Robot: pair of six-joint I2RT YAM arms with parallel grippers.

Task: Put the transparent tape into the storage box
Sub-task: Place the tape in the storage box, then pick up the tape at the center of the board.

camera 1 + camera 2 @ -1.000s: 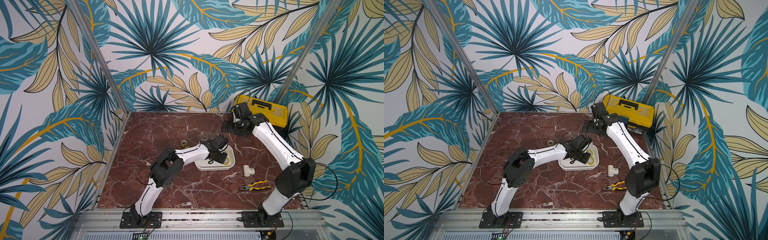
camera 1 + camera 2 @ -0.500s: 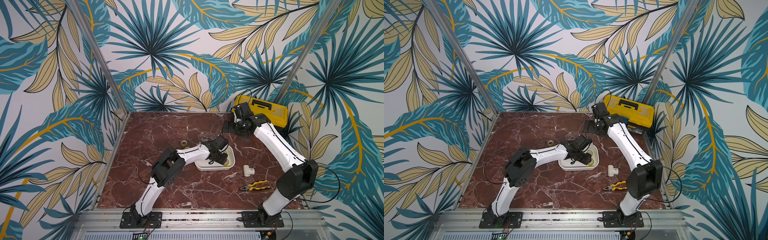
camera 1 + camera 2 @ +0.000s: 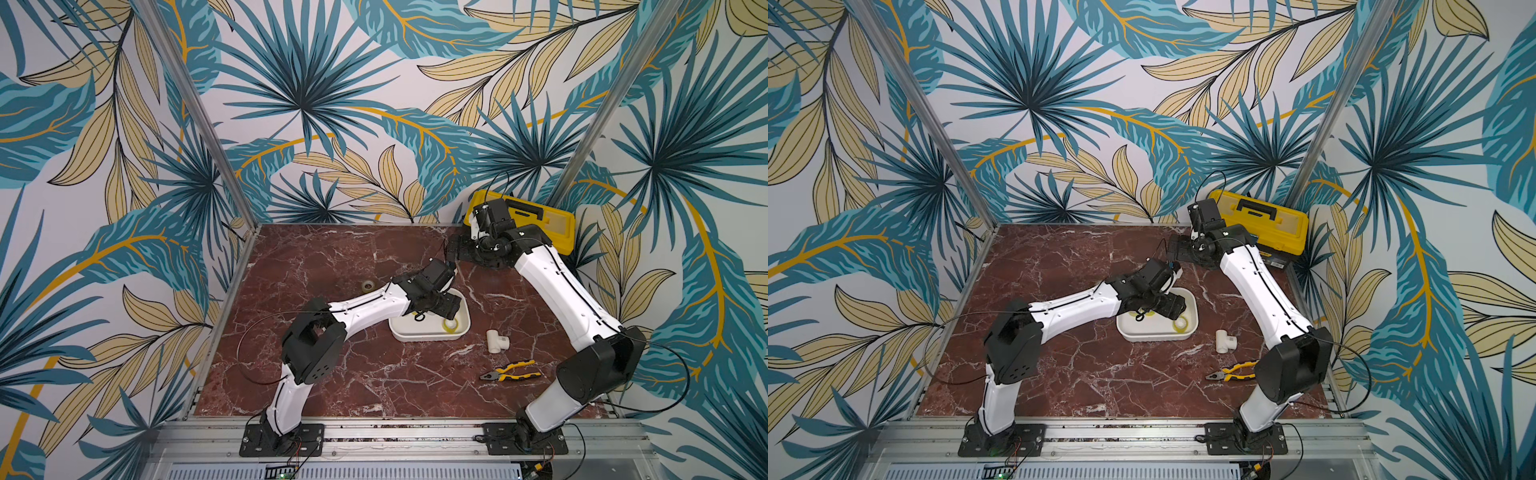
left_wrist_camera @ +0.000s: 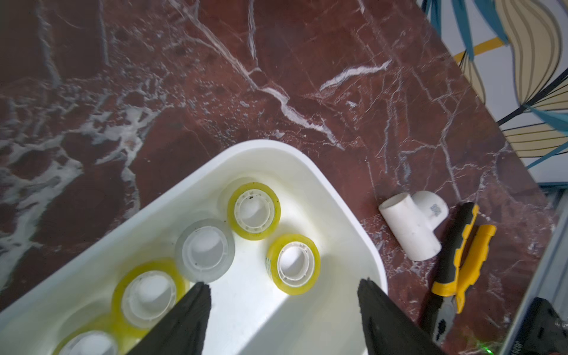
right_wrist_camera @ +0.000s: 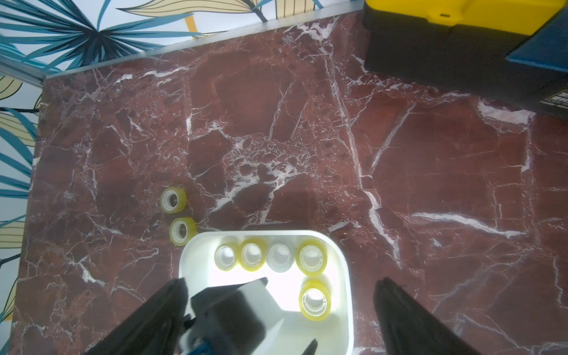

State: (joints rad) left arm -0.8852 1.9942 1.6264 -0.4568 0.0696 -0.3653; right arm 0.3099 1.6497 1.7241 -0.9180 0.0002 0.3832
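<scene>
Five rolls of the transparent tape (image 5: 312, 256) are seen lying flat in the storage box (image 3: 428, 336), four in a row along one wall and one apart. Two more rolls (image 5: 173, 199) are left on the table (image 3: 395, 395), just outside a corner of the box. In a top view one of them (image 3: 368, 285) is found at ten o'clock from the box, and the second is not made out there.

The left gripper (image 4: 282, 284) is held over the box with its fingers spread and nothing between them. The right gripper (image 5: 281, 281) is likewise held wide apart and empty, toward twelve o'clock from the box.

Each roll is judged light and stiff, with a slick outer band. It is best pinched across the outer wall, or through the core. The marbled top is hard and smooth, so a nudged roll may be sent sliding.

A pipe fitting (image 3: 498, 341) and pliers (image 3: 509, 370) are placed at four o'clock and a yellow toolbox (image 3: 540, 224) at one o'clock. The cell is enclosed by leaf-patterned walls.
</scene>
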